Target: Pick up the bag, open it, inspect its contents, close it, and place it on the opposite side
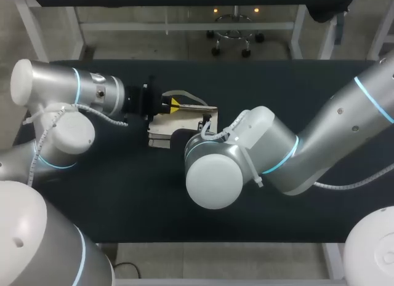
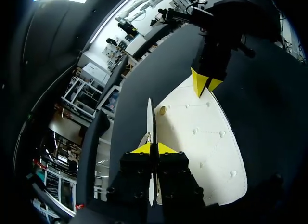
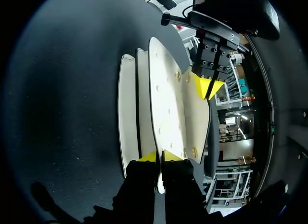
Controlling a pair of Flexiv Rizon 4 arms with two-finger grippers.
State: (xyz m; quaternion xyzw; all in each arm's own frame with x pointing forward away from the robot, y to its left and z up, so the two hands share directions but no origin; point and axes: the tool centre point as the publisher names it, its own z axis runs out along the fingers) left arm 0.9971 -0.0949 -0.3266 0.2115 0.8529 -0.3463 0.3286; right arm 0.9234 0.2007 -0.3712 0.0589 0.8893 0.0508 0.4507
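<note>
Dark table [image 1: 123,200], cream bag [image 1: 184,119] at centre, left gripper [image 2: 154,148] and right gripper [image 3: 160,155] both pinching its edges

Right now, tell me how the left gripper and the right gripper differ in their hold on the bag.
The left gripper pinches the bag at its left end; the right gripper pinches the opposite end. In the head view the left gripper's yellow tips show plainly, while the right gripper is mostly hidden behind its own arm. Shared: both are shut on a thin cream edge of the bag and face each other across it.
</note>
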